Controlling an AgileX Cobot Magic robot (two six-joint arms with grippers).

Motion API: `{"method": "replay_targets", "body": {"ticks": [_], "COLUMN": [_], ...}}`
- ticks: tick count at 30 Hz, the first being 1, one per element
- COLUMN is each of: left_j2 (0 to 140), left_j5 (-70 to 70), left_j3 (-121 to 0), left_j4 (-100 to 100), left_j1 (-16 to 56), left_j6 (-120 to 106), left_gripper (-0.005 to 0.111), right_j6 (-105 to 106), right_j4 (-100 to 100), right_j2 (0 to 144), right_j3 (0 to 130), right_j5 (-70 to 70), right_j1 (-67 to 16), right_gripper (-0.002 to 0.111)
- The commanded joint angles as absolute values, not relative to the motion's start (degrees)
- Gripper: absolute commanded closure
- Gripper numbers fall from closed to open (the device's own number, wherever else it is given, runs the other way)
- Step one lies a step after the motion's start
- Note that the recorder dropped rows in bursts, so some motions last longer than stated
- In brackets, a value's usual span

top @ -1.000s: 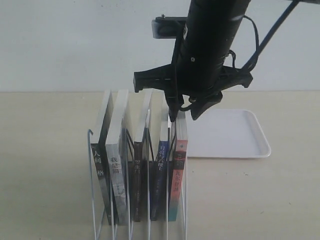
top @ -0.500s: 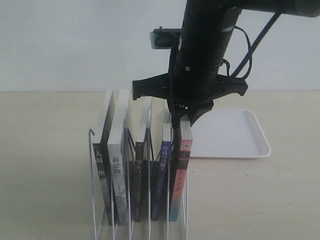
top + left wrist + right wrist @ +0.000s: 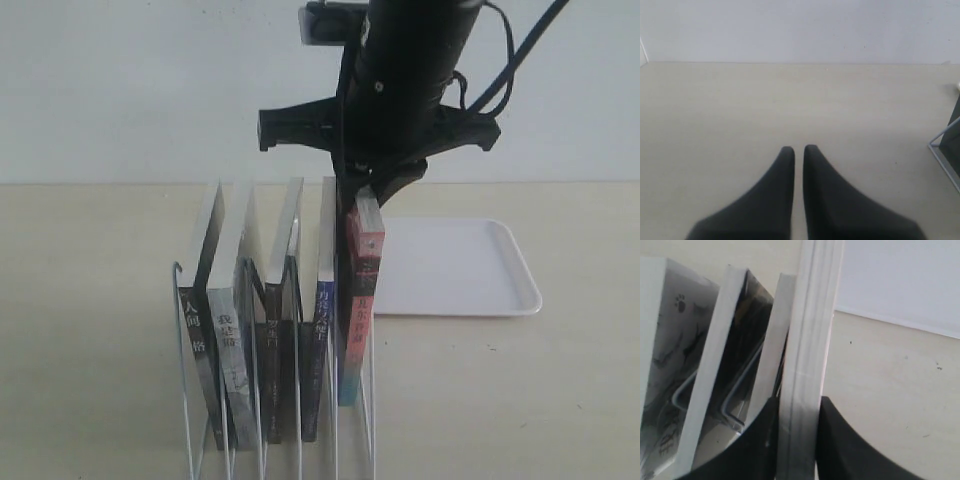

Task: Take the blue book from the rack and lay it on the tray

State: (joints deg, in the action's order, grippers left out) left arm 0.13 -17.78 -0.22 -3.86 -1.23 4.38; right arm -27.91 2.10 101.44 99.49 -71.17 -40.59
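The blue book (image 3: 322, 335) stands in the white wire rack (image 3: 181, 330), second slot from the right, its dark blue spine facing me. My right gripper (image 3: 360, 203) is shut on the top of the pink-and-teal-spined book (image 3: 363, 285) beside it and holds it raised above its neighbours. In the right wrist view the gripper (image 3: 797, 402) clamps this book's white page edge (image 3: 815, 315) on both sides. The white tray (image 3: 470, 268) lies flat behind and to the right of the rack. My left gripper (image 3: 798, 148) hangs shut over bare table, holding nothing.
Three more books stand in the rack's left slots: a black-spined one (image 3: 200, 340), a grey one (image 3: 232, 340) and a dark brown one (image 3: 275, 340). A corner of the rack (image 3: 942, 150) shows in the left wrist view.
My right gripper closed on the pink-and-teal-spined book and rose, drawing it up out of its slot. The blue book stayed in place.
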Motion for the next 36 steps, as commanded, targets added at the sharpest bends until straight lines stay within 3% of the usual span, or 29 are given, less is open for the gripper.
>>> {"method": "replay_targets", "body": {"ticks": [1, 36], "left_j2": [0.00, 0.00], "left_j5": [-17.56, -17.56], "left_j3": [0.00, 0.00], "left_j4": [-3.98, -3.98], "left_j1": [-0.77, -0.77], "left_j6": [4.26, 4.26], "left_gripper": [0.101, 0.101], "right_j6": [-27.68, -26.22], "right_j4": [1.93, 0.51], "right_j2": [98.97, 102.15], "right_j3": [100.74, 100.63], "right_j5": [-69.96, -69.96], "right_j1": [-40.58, -40.58], "right_gripper": [0.108, 0.108]}}
